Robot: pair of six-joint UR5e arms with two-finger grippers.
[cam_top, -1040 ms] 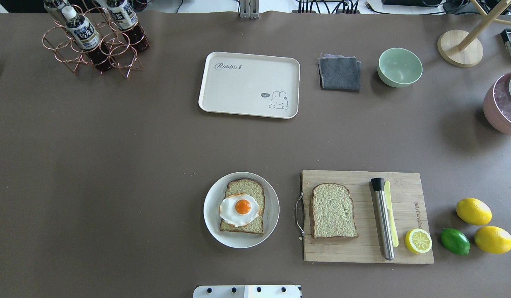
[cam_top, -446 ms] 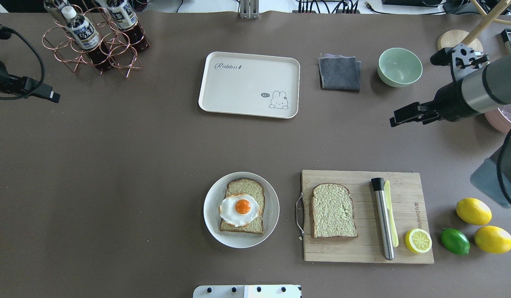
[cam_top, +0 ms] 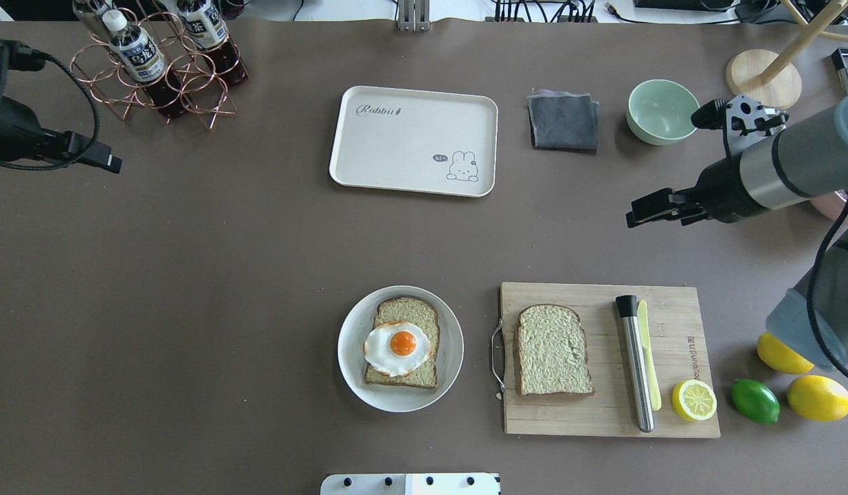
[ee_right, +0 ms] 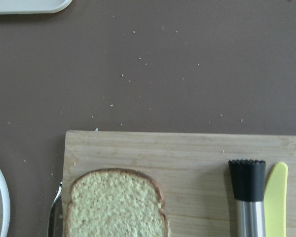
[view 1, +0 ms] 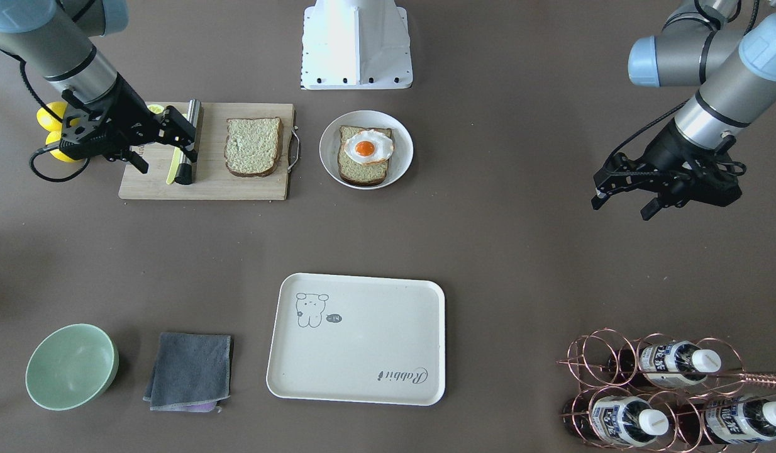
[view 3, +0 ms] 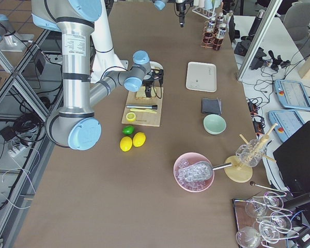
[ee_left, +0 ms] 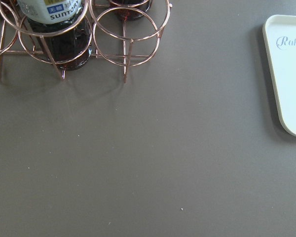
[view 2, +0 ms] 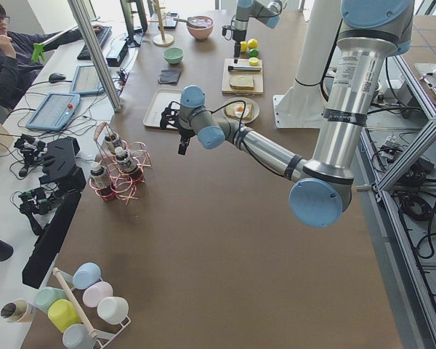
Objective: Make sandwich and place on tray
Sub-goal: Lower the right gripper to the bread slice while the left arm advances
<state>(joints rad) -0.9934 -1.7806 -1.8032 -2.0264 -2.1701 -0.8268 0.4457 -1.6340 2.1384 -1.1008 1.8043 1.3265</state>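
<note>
Sandwich unassembled: one greenish-tan bread slice [cam_top: 407, 311] with the white-and-orange fried egg [cam_top: 397, 347] on it lies on a round white plate [cam_top: 352, 364], near centre. The second slice [cam_top: 553, 350] lies on the wooden cutting board [cam_top: 603, 412], right. The cream-white plastic tray [cam_top: 396, 158], far centre, bears no food. Left gripper [view 1: 620, 206] and right gripper [view 1: 165, 157] hang spread, empty, above the brown table [cam_top: 190, 309]. Stacking and transfer remain. A seated person [view 2: 11, 51] and desks [view 2: 29, 109] lie beyond.

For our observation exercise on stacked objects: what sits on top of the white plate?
A slice of bread lies on the plate, with a fried egg on top of it. The egg hides the slice's middle, and the bread hides the plate's centre.
</note>
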